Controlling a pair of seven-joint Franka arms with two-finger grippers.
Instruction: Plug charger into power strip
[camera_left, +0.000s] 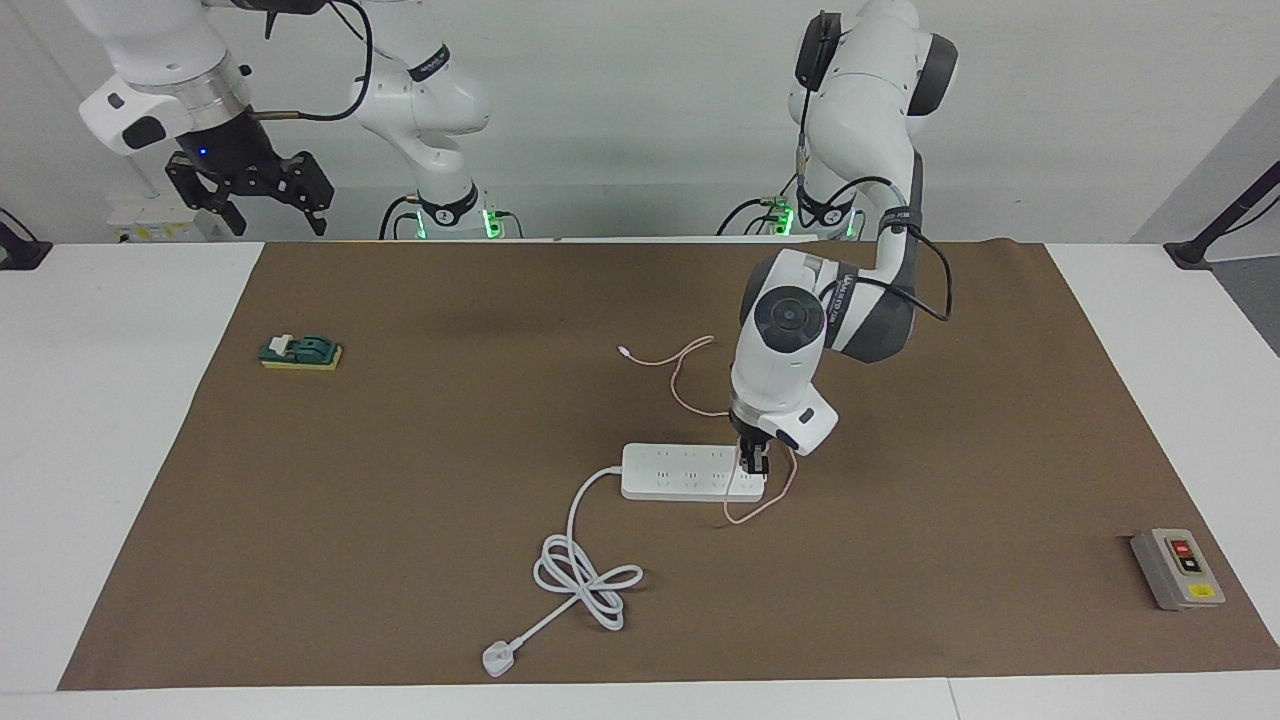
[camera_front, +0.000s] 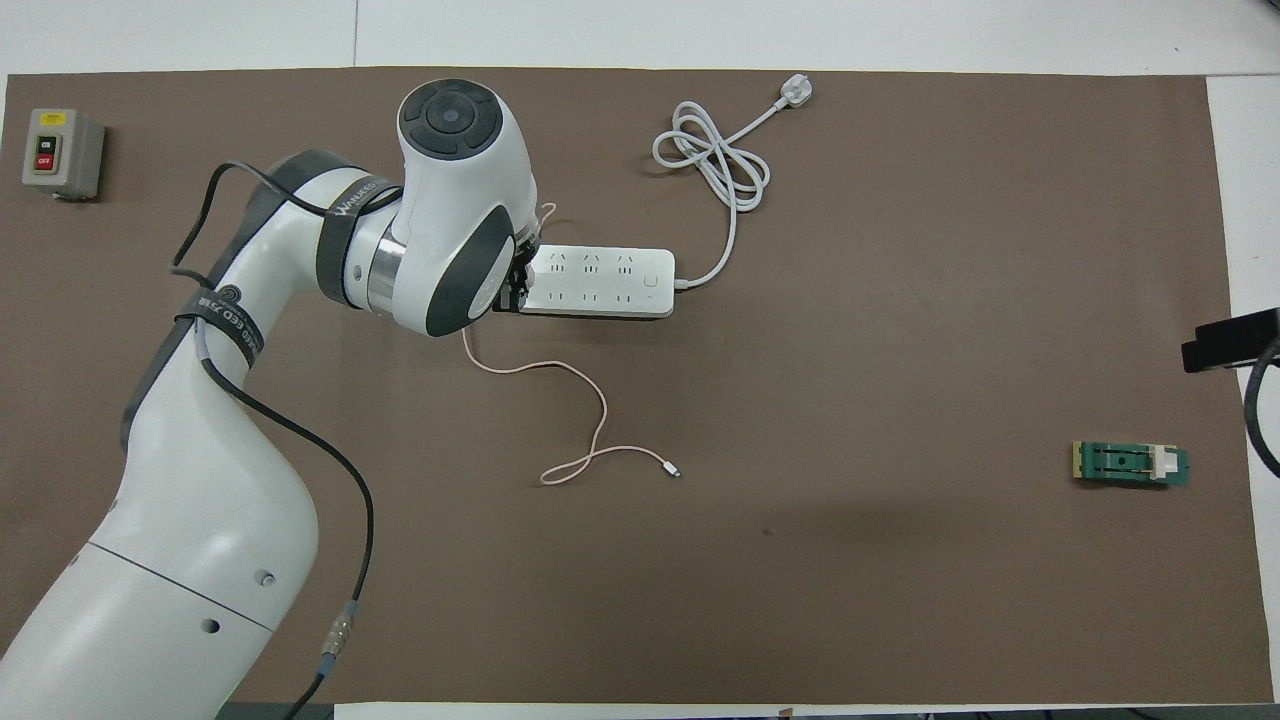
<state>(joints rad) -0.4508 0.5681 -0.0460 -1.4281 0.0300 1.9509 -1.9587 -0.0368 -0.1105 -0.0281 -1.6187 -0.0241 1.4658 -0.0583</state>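
Note:
The white power strip (camera_left: 680, 472) (camera_front: 600, 283) lies mid-mat. My left gripper (camera_left: 752, 462) (camera_front: 514, 289) points straight down onto the strip's end toward the left arm's end of the table. It is shut on the charger, whose pink body is hidden between the fingers. The charger's thin pink cable (camera_left: 762, 508) (camera_front: 598, 415) loops out beside the gripper and trails toward the robots, its free tip lying on the mat. My right gripper (camera_left: 262, 210) waits open and empty, raised above the table's edge at the right arm's end.
The strip's thick white cord (camera_left: 585, 572) (camera_front: 712, 160) coils farther from the robots and ends in a three-pin plug (camera_left: 495, 658) (camera_front: 796, 91). A grey button box (camera_left: 1177, 568) (camera_front: 60, 152) and a green block (camera_left: 300, 352) (camera_front: 1130, 463) sit at the mat's two ends.

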